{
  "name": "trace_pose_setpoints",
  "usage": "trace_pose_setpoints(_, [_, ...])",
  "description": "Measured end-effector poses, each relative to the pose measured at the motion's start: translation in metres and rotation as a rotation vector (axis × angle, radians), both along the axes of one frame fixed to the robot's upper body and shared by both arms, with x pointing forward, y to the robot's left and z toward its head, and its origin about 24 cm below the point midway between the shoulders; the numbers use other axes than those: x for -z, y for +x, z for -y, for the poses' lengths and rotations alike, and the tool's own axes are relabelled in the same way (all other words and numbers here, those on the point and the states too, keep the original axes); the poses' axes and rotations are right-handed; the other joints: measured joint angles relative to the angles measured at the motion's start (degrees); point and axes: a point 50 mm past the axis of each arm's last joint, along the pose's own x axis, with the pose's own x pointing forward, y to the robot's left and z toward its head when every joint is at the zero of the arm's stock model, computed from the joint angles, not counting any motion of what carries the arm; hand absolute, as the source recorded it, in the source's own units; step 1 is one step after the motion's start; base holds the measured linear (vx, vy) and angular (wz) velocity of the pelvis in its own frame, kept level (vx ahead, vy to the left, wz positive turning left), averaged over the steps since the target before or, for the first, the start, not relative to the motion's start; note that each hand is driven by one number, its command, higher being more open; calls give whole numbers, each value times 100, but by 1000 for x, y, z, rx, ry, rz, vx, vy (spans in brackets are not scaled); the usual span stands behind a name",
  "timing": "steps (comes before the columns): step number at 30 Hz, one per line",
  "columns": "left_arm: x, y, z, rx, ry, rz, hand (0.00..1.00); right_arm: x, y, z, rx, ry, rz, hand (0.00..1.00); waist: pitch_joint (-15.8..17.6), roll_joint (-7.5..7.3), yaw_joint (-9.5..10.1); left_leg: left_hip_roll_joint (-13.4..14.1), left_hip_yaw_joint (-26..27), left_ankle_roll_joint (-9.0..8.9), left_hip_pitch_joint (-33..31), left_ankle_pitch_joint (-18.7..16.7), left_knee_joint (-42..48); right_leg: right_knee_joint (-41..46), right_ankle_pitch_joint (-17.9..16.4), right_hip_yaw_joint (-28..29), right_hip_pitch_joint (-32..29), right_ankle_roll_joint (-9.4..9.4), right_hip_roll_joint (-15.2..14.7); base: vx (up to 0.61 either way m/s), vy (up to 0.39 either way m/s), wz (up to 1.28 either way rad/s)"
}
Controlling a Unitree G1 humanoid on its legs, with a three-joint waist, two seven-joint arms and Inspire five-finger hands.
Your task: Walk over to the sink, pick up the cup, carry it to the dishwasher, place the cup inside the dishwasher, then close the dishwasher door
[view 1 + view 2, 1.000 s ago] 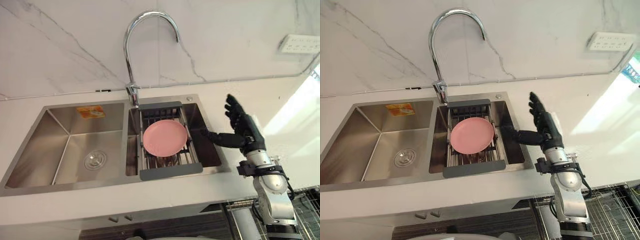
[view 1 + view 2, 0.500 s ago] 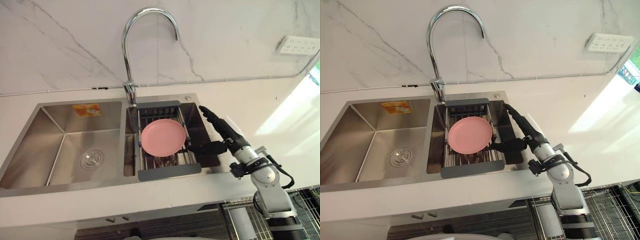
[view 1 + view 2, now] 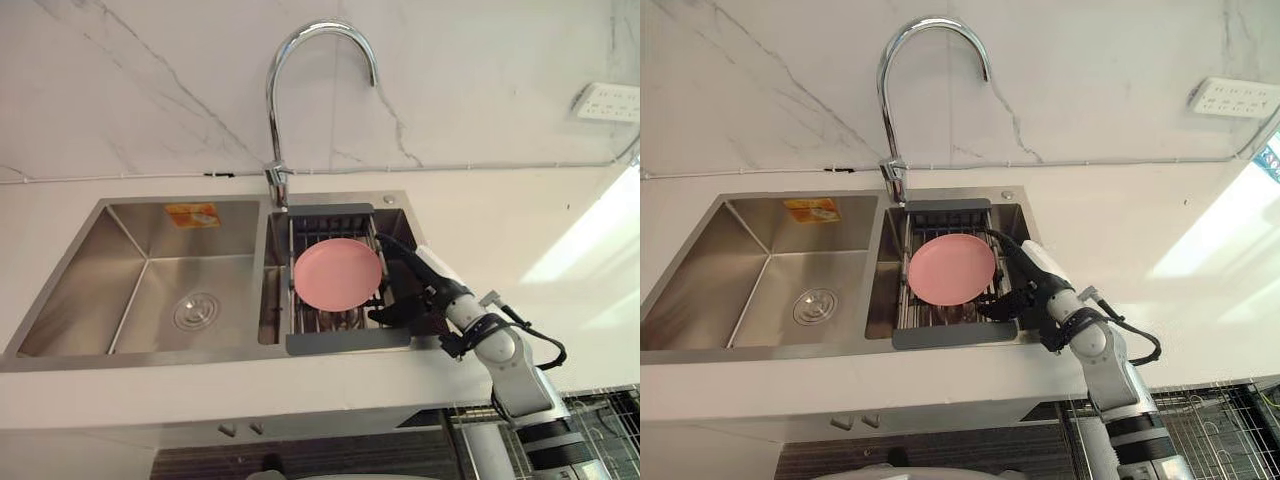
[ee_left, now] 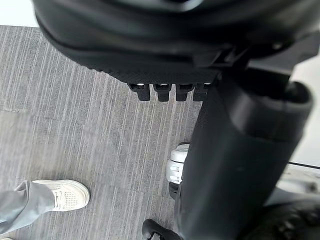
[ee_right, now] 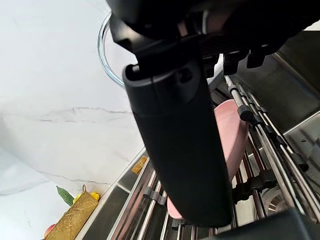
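Observation:
A pink plate (image 3: 337, 276) stands tilted in a dark drain rack (image 3: 347, 340) set across the right basin of the steel sink (image 3: 150, 215). Under the plate's lower edge shows a small rounded thing (image 3: 339, 320); I cannot tell whether it is the cup. My right hand (image 3: 408, 288) reaches into the right basin beside the rack, open, fingers straight along the rack's right side and thumb (image 3: 996, 308) pointing at the plate's lower rim. In the right wrist view the thumb (image 5: 175, 140) lies in front of the plate (image 5: 231, 135). My left hand (image 4: 240, 150) hangs over the floor, relaxed.
A tall curved tap (image 3: 290, 90) rises behind the sink's divider. The left basin has a drain (image 3: 196, 310). White counter (image 3: 520, 220) runs to the right, with a wall socket (image 3: 610, 100) above. A wire dishwasher rack (image 3: 1210, 420) shows low right. A person's shoe (image 4: 57, 194) is on the floor.
My right hand has come down from above the counter and moved left into the right basin, up against the rack. The whole picture has also shifted a little.

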Motion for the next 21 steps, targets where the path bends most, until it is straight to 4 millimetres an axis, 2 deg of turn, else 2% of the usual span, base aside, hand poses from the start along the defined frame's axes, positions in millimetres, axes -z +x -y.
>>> trace_pose_setpoints(9, [0,2,-1,47,-4,3,100,-9,10,-14,-128,-271,113,100,8,-27,52,-6,-28,2,4,8,1,-23,24,-41,46,9,2,0,-1,0])
trace_pose_setpoints(21, [-1,5,-4,57,0,12,100,-10,22,-22,-231,-419,134,100,25,-129,152,-17,-143,3,8,34,0,-45,24,-150,128,9,2,-11,-2,4])
